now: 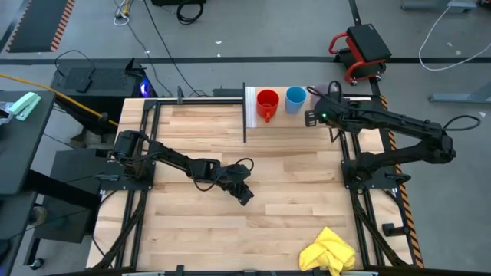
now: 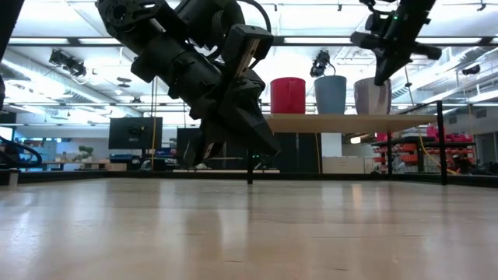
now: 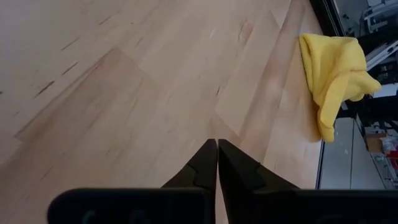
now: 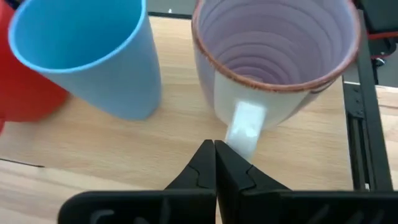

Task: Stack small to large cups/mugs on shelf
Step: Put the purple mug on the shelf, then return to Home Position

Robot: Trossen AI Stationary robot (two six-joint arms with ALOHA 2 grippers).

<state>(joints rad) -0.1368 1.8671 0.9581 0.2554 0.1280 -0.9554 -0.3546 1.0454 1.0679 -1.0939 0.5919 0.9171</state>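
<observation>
High view, right gripper (image 1: 331, 93) clenched, empty, hiding purple-grey cup (image 4: 273, 59), left gripper (image 1: 247, 196) clenched.

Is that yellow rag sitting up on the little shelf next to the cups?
No, the yellow rag lies on the big table's near edge, far from the shelf holding the cups.

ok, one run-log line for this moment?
shelf: red mug, blue cup, purple-grey mug in row | right claw shut above | left claw shut, mid-table
</observation>
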